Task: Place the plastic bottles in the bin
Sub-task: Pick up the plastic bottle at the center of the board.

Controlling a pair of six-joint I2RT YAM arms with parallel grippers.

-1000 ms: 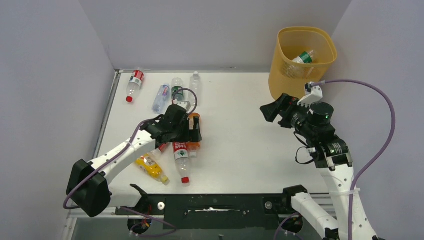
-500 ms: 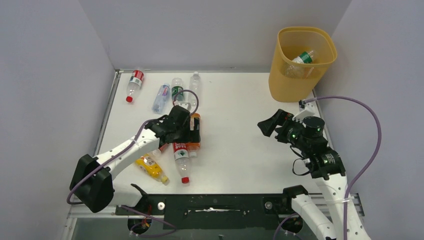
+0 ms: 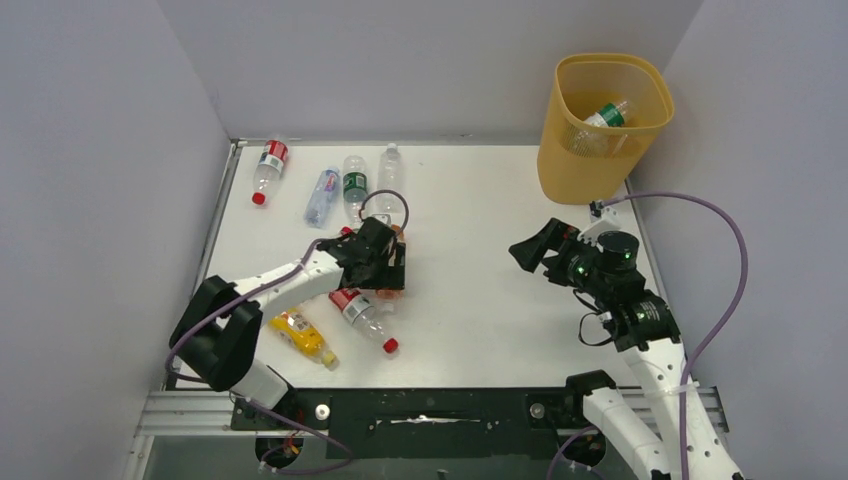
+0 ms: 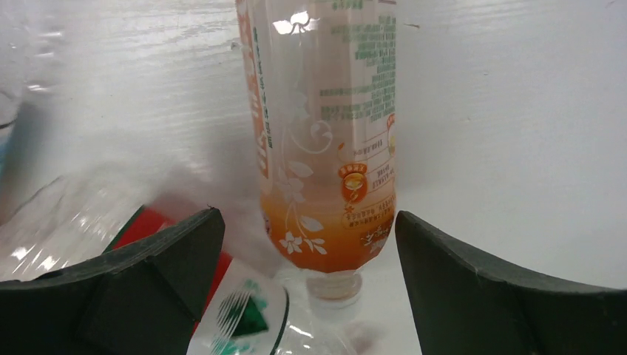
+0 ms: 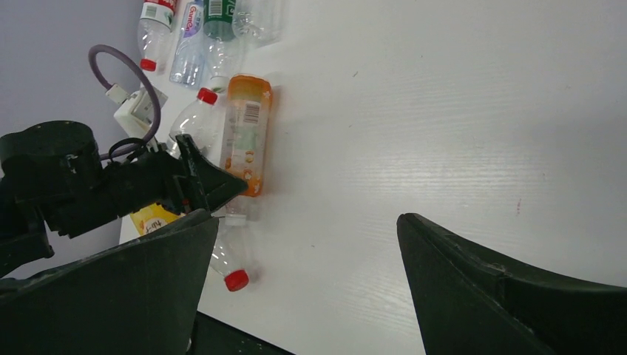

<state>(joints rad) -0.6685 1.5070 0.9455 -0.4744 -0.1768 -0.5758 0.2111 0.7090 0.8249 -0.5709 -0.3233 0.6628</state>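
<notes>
- Your left gripper point(image 4: 307, 248) is spread wide. Its jaws stand on either side of the orange bottle point(image 4: 325, 148), with a gap showing only on the left.
- That orange bottle lies flat on the white table point(image 3: 480, 230), with its neck end toward the wrist camera.
- A red-capped bottle point(image 3: 358, 308) lies just beside it on the near side, and a yellow bottle point(image 3: 300, 335) lies near that, further left.
- Four more lie near the table's far left: a red-labelled bottle point(image 3: 268, 163), a blue-labelled bottle point(image 3: 322, 193), a green-labelled bottle point(image 3: 354, 185) and a clear bottle point(image 3: 390, 170).
- Your right gripper point(image 3: 535, 252) is also spread wide and holds nothing. It hovers over bare table, well apart from the bottles.
- The bin point(image 3: 585, 165) stands at the far right corner with a binned bottle point(image 3: 607, 115) inside, showing a green label.
</notes>
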